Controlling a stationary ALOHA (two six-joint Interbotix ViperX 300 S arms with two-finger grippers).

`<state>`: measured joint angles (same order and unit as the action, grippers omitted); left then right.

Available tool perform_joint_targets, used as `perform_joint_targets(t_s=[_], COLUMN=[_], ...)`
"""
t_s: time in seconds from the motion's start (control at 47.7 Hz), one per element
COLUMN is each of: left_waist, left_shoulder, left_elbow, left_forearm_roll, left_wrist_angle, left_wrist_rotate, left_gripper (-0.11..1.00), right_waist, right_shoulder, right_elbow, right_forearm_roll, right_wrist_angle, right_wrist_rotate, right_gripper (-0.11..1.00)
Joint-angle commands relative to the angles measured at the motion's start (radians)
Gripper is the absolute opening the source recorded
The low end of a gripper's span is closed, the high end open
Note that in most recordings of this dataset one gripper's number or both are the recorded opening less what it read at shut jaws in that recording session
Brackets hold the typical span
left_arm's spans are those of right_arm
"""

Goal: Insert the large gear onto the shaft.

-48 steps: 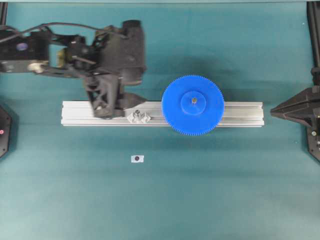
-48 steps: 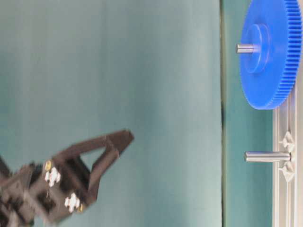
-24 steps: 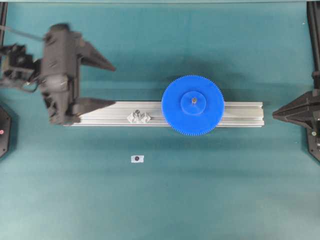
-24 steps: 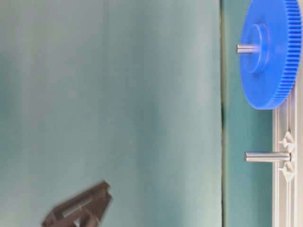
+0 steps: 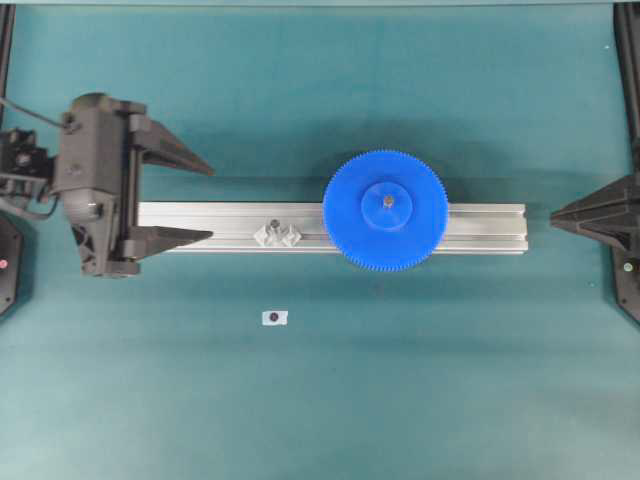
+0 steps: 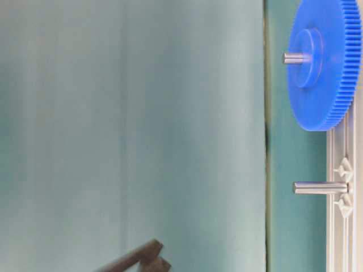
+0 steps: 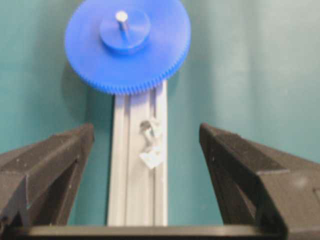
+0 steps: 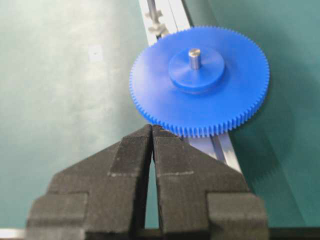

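Observation:
The large gear (image 5: 386, 210), a bright-blue toothed disc, lies flat on the aluminium rail (image 5: 480, 226) with the shaft (image 5: 387, 201) poking up through its hub. The table-level view shows the gear (image 6: 326, 68) down against the rail, the shaft (image 6: 295, 57) sticking out of it. My left gripper (image 5: 211, 204) is open and empty over the rail's left end, well left of the gear (image 7: 127, 47). My right gripper (image 5: 553, 213) is shut and empty at the right edge, its tips (image 8: 152, 128) just beyond the rail's right end, well right of the gear's rim (image 8: 200, 80).
A second, darker-tipped pin (image 5: 275, 227) stands bare on a cross-shaped mount on the rail, between my left gripper and the gear; it also shows in the left wrist view (image 7: 145, 126). A small white sticker (image 5: 274, 317) lies on the teal mat in front of the rail.
My left gripper has pulled back leftward along the rail, away from the bare pin, staying open, and has nearly left the table-level view. The gear has not moved; my right gripper has drawn back slightly to the right.

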<state>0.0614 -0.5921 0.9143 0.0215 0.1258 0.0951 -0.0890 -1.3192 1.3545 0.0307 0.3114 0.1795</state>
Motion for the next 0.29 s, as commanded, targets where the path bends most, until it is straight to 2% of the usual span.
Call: perform_joint_targets(t_s=[0.0,0.272], left_waist=[-0.005,-0.008], left_shoulder=[-0.037,-0.187], left_elbow=[0.052,0.229], left_forearm_roll=[0.002,0.002], left_wrist_angle=[-0.06,-0.19], left_wrist_rotate=[-0.017,-0.029], left_gripper=[0.87,0.87], right_waist=[-0.002,-0.002], right_shoulder=[0.006,0.003], right_elbow=[-0.003,0.048], right_forearm_roll=[-0.002,0.002], right_wrist_angle=[-0.009,-0.063], right_wrist_rotate=[0.009,0.012], right_gripper=[0.1,0.1])
